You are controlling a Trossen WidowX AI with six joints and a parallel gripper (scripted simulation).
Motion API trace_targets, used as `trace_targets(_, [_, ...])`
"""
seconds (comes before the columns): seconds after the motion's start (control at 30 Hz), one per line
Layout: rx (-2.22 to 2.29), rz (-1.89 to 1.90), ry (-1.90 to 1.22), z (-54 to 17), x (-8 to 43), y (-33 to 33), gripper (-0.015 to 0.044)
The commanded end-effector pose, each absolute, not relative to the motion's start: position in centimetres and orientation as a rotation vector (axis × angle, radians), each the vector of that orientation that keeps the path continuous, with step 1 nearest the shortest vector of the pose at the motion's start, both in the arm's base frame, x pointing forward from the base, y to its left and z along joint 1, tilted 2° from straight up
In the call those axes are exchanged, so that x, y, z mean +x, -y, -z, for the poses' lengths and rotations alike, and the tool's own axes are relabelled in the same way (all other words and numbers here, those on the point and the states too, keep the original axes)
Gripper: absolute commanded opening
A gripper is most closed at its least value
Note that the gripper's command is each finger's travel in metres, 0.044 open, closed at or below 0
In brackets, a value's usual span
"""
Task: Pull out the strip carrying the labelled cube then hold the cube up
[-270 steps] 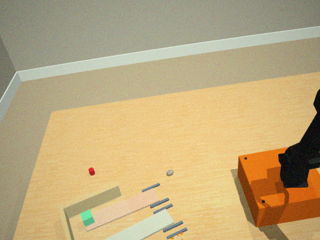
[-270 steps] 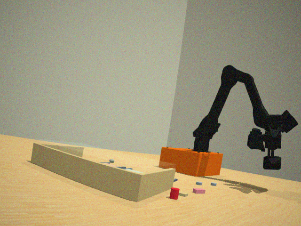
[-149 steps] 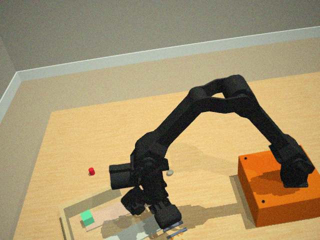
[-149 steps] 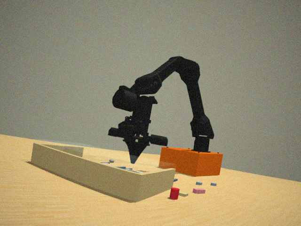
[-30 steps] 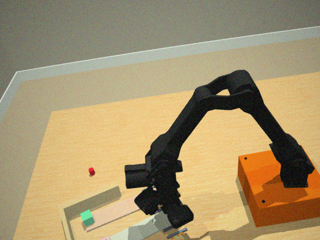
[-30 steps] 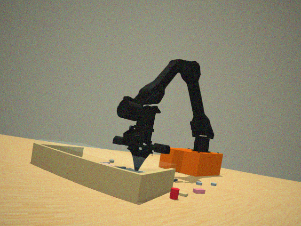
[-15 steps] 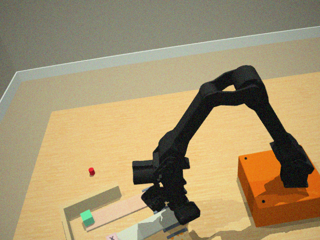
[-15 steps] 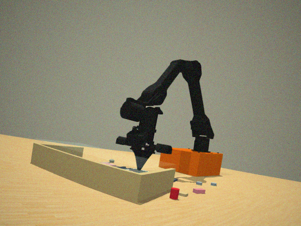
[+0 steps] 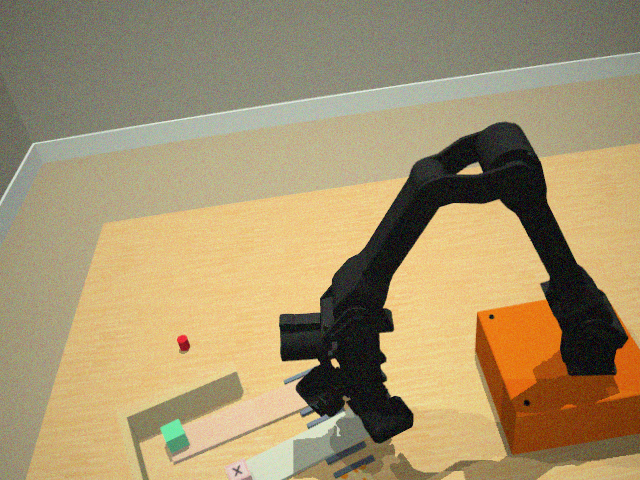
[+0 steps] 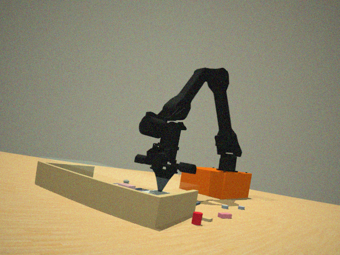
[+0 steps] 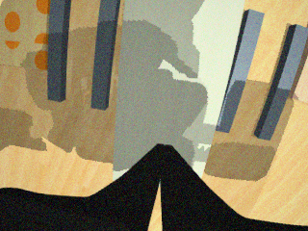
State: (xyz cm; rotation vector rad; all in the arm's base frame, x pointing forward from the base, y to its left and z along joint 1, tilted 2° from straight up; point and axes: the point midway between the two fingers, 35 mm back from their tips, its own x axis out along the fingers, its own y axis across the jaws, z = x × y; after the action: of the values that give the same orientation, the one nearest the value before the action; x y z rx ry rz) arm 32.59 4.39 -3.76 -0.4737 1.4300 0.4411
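My gripper [image 10: 160, 189] [image 11: 164, 150] is shut and empty. Its tips point down at the pale greenish-white strip [image 9: 278, 456] [image 11: 217, 53] and look to be on its surface; whether they touch cannot be told for sure. In the top view the tips are hidden by the gripper body. The labelled cube [image 9: 238, 470], pink with a dark X, sits at the far end of the pale strip. A pink strip [image 9: 248, 416] lies beside it, with a green cube [image 9: 174, 435] at its far end. A strip with orange dots [image 11: 23, 34] shows at the left of the wrist view.
Low blue-grey rails [image 9: 346, 453] [image 11: 58, 53] [image 11: 246, 53] flank the strips. A beige wall [image 9: 186, 397] [image 10: 95, 194] encloses their far ends. A red cylinder [image 9: 183, 343] [image 10: 197, 218] stands outside it. The orange base block [image 9: 496, 356] [image 10: 197, 181] carries the arm. Small blocks [image 10: 224, 215] lie beyond the wall.
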Motion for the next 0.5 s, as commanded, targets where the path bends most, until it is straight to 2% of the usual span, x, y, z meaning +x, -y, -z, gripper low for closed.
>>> trace_targets(0.0, [-0.476, -0.442, -1.464, 4.5, 31.2, -3.7, 0.0])
trace_targets(0.47, [-0.477, -0.441, -1.465, 4.6, 29.6, -2.7, 0.0])
